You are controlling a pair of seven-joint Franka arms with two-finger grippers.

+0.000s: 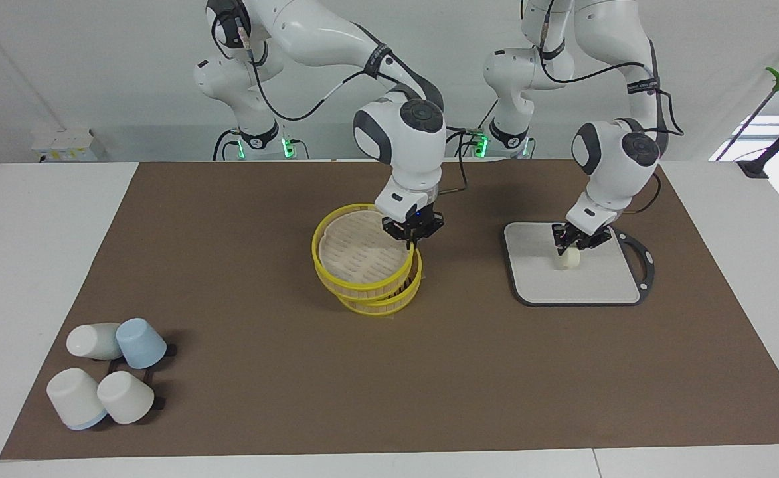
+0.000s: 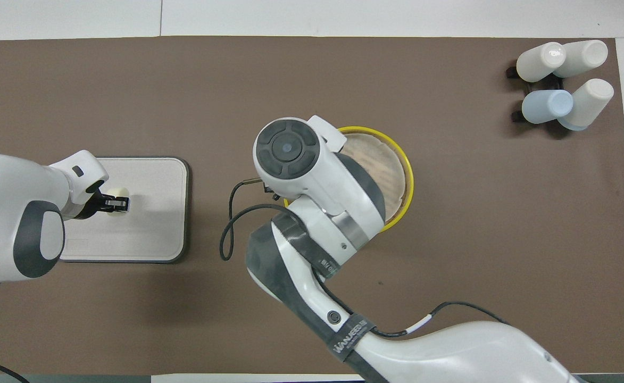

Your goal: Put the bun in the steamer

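Note:
The steamer's top tier point(image 1: 356, 287) is lifted and tilted, offset from the lower tier point(image 1: 384, 307) toward the right arm's end. My right gripper point(image 1: 414, 240) is shut on the top tier's rim at the side toward the grey board. In the overhead view the top tier point(image 2: 408, 181) shows but my right arm hides this gripper. The cream-white bun point(image 1: 567, 261) sits on the grey board point(image 1: 595, 282). My left gripper point(image 1: 568, 251) is down over the bun with its fingers closed on it. The overhead view shows the same grip point(image 2: 120, 204) on the bun point(image 2: 116, 192).
The grey black-rimmed board point(image 2: 157, 234) lies toward the left arm's end of the brown mat. Several white and pale-blue cups point(image 1: 107, 372) lie on a black rack at the mat's corner farthest from the robots, toward the right arm's end; they also show in the overhead view point(image 2: 562, 85).

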